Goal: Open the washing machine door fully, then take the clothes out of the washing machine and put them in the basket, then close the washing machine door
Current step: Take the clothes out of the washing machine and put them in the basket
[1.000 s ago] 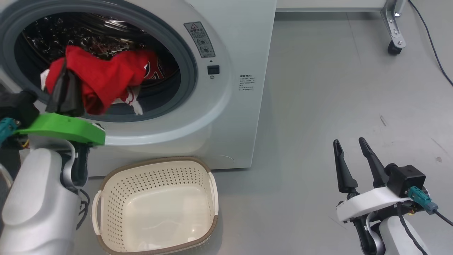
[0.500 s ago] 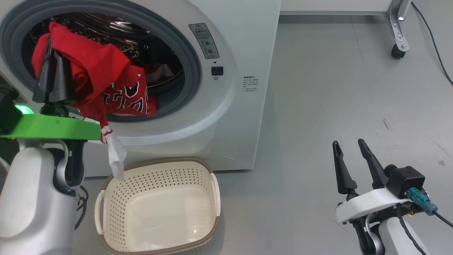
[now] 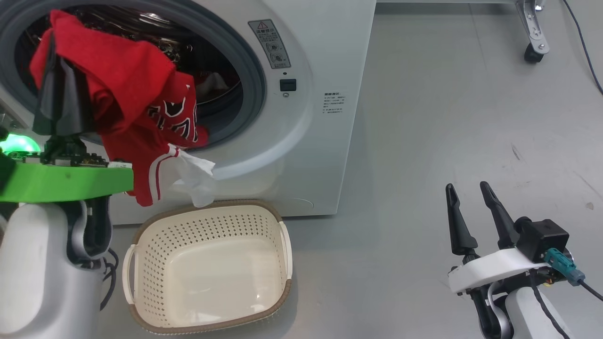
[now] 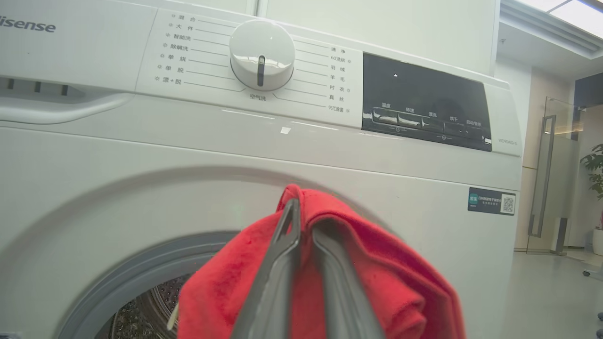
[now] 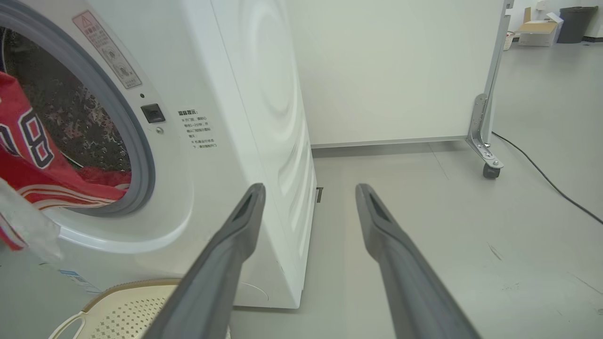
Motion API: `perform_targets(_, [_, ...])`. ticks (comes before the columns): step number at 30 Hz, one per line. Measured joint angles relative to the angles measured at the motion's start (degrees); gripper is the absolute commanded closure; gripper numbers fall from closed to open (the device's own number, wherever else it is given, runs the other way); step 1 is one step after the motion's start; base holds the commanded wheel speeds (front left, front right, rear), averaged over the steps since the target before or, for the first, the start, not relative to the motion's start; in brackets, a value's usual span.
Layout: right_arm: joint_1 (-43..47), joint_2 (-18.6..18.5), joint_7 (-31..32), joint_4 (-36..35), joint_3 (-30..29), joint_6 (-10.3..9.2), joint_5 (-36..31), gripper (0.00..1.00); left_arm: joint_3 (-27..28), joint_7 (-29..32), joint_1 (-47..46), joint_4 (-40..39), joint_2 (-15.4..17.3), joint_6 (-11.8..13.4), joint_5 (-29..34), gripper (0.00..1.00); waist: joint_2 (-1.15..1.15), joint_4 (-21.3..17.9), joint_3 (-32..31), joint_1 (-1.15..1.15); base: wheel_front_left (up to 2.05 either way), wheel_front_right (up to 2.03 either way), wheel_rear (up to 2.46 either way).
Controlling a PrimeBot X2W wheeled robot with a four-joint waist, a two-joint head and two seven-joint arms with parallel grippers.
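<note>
Grey floor spreads open around the right gripper, whose two fingers stand wide apart with nothing between them. Ahead and to its left rises the side wall of the washing machine; far ahead to its right, a wheeled metal leg and a dark cable edge the free space.

The left gripper is pinched nearly shut on the clothes. Its fingers point up in front of the drum mouth, and red fabric folds over both fingertips. To its right the grey gasket rings the opening. The garment drapes from the fingers down in front of the gasket's lower lip, and a little more red lies behind it inside the drum. A white flap at the lowest hem hangs just above the back rim of the basket, which sits on the floor below and to the right of this gripper, close against the washer's front.

A second ago the garment was bunched in the mouth; now it trails out over the lip, hanging longer with its printed lettering showing, and the flap has dropped from the lip to the basket's rim. The whole view has shifted slightly, while the right gripper keeps the same wide stance
</note>
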Motion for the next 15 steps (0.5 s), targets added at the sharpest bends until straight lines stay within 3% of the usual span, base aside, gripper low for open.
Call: perform_targets(15, [-0.34,0.05,0.00,-0.35,1.58,0.00,-0.01,0.00,-7.30,2.29,8.83,4.59,1.02,-0.01,1.41,1.00,0.00,-1.32,2.04,0.00,0.00,0.00,0.00])
